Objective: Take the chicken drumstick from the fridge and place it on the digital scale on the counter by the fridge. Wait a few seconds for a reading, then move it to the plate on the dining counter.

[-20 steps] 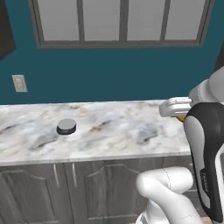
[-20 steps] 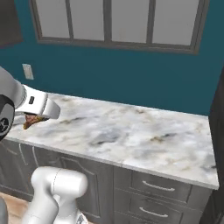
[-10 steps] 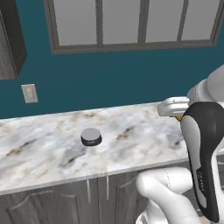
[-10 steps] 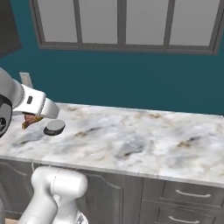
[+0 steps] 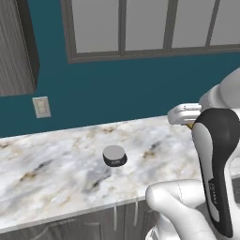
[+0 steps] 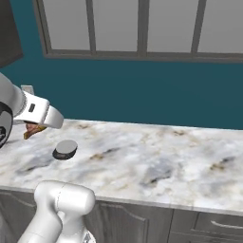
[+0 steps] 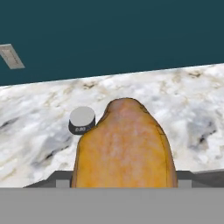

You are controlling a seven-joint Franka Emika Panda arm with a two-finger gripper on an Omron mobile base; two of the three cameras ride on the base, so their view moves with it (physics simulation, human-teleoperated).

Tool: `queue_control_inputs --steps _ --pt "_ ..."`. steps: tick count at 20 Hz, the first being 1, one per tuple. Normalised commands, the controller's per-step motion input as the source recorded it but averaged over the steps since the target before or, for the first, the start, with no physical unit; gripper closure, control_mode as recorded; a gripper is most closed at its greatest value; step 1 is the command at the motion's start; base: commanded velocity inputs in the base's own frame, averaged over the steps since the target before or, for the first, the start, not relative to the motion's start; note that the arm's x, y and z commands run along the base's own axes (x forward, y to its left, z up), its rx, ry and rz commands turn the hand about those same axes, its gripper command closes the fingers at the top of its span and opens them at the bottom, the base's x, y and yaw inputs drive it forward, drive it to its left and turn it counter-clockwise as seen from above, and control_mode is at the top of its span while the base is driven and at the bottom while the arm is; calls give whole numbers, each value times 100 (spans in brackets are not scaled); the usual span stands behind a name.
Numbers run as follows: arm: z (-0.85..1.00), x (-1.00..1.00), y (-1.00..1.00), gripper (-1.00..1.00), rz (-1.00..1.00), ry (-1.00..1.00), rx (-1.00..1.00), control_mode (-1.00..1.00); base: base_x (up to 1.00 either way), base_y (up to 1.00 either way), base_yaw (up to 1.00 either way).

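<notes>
The golden-brown chicken drumstick (image 7: 124,148) sits in my gripper (image 7: 124,178), which is shut on it and held above the marble counter (image 5: 56,173). From the side, the drumstick (image 6: 33,129) pokes out under the white hand (image 6: 40,113); a sliver of it (image 5: 189,125) shows beside the hand. The digital scale (image 5: 114,155) is a small dark round disc with a grey top lying on the counter. It (image 7: 82,120) lies ahead and left of the drumstick, apart from it, and the scale (image 6: 65,149) is bare. The fridge, plate and dining counter are out of view.
A teal wall with a window (image 5: 140,23) backs the counter. A wall outlet (image 5: 41,107) is at the left, below a dark upper cabinet (image 5: 16,47). Panelled cabinets and drawers (image 6: 204,228) run under the counter. My own arm (image 5: 213,164) stands at the front edge.
The base has driven, so the whole scene has shifted: the scale now sits nearer the middle of the left base view and shows in the right base view. The drumstick stays in my gripper.
</notes>
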Motion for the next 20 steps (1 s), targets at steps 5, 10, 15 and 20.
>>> queue_control_inputs --steps 5,10,15,20 --pt "0 0 0 100 0 0 0 100 12 71 0" --pt "0 0 0 100 0 0 0 100 3 24 -1" --pt "0 0 0 100 0 0 0 100 0 0 0" --pt "0 0 0 100 0 0 0 -100 0 0 0"
